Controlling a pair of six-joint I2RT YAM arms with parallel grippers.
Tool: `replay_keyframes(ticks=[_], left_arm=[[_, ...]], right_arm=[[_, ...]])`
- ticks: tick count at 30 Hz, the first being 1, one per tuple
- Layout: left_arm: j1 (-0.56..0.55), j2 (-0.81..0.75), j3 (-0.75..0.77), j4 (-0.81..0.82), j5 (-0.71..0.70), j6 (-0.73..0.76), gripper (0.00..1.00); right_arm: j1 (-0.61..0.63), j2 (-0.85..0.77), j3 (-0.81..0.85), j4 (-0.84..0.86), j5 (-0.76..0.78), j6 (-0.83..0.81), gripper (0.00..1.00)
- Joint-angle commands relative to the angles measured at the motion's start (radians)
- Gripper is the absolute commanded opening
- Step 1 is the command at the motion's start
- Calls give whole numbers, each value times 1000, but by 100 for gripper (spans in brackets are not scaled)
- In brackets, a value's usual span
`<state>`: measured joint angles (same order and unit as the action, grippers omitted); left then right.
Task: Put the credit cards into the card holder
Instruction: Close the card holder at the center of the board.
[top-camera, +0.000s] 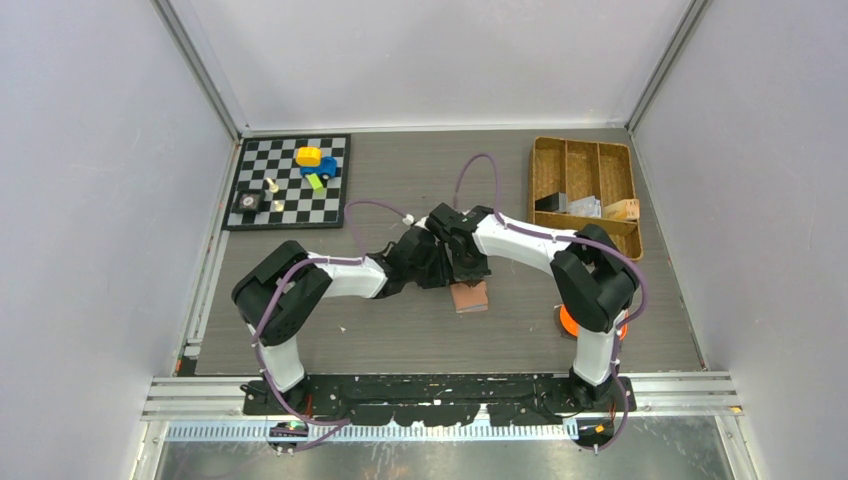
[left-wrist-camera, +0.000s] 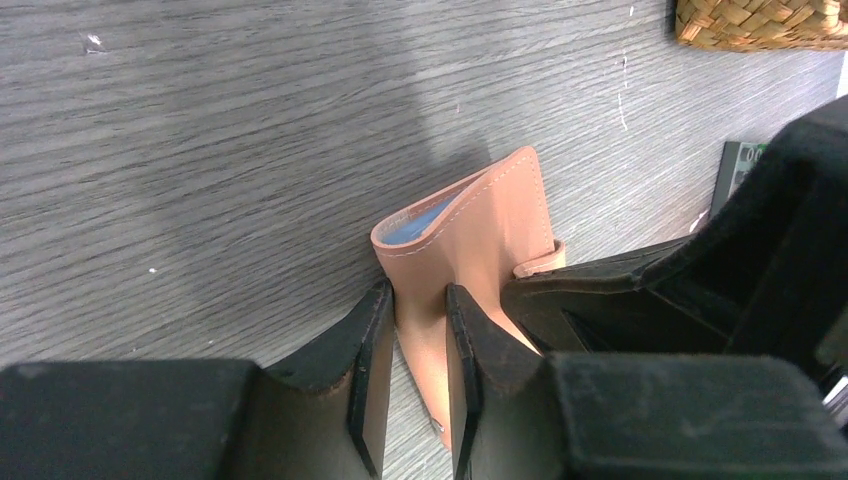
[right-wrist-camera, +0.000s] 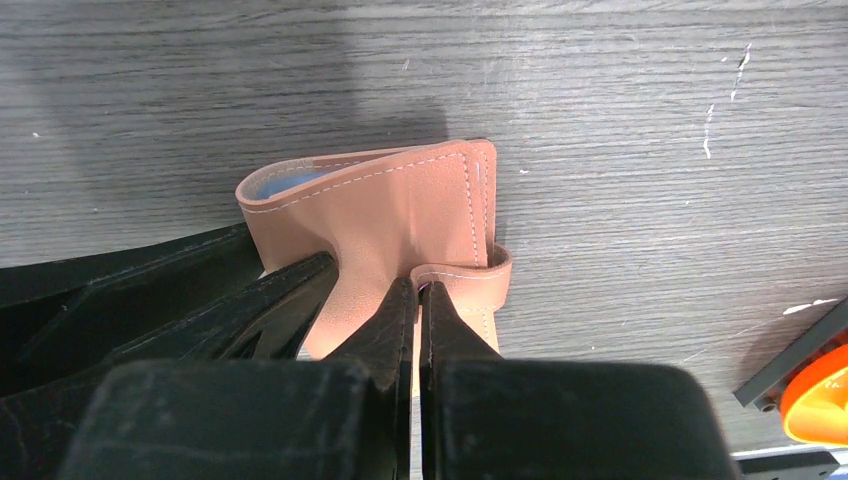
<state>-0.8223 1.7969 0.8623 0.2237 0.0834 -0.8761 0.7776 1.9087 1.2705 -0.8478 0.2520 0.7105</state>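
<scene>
Left gripper (left-wrist-camera: 418, 300): jaws partly closed, pinching the folded side of the card holder (left-wrist-camera: 480, 225) between flat black pads (left-wrist-camera: 368, 360).

Right gripper (right-wrist-camera: 418, 290): jaws pressed together, their tips nipping the thin leather at the root of the holder's strap tab (right-wrist-camera: 470, 272). Only a pale sliver shows between them.

Pose: the left arm (top-camera: 345, 277) rises from its base, folds at the elbow and reaches right, low over the table. The right arm (top-camera: 520, 238) arches up and over to the left, wrist turned downward. The two wrists meet at mid-table, almost touching, both on the same item.

Item: the card holder is salmon-pink, smooth and leather-like, with pale stitching along its edges and a curved fold. Its two leaves stand slightly parted, and a blue inner surface shows in the gap; lining or card cannot be determined. It is raised on edge rather than lying flat. Contact with the table cannot be confirmed.

Orientation: in the overhead view the holder extends from the fingertips toward the near edge, long axis roughly front to back, at mid-table.

Surroundings: the table (left-wrist-camera: 200, 150) is grey with a wood grain and scattered white flecks. A woven wicker tray (left-wrist-camera: 760, 25) stands at far right, a chessboard (top-camera: 290, 200) at far left, and an orange object (right-wrist-camera: 820, 400) near the right arm's base.
</scene>
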Motion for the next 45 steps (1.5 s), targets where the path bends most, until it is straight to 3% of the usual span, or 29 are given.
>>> replay_keyframes(ticks=[1, 5, 16, 23, 28, 45], left_arm=[[-17, 69, -47, 3, 26, -1, 25], [-10, 63, -57, 8, 35, -2, 24], [-5, 42, -40, -44, 24, 31, 24], [-4, 45, -10, -101, 9, 51, 24], [-5, 45, 4, -131, 1, 67, 24], [-5, 56, 14, -141, 7, 70, 24]], right_arm=[[54, 423, -145, 414, -169, 118, 0], [60, 395, -146, 410, -171, 118, 0], [61, 131, -146, 292, -131, 101, 1], [60, 8, -136, 204, -90, 82, 12], [61, -40, -115, 138, -35, 68, 18], [61, -140, -80, 74, 24, 45, 25]])
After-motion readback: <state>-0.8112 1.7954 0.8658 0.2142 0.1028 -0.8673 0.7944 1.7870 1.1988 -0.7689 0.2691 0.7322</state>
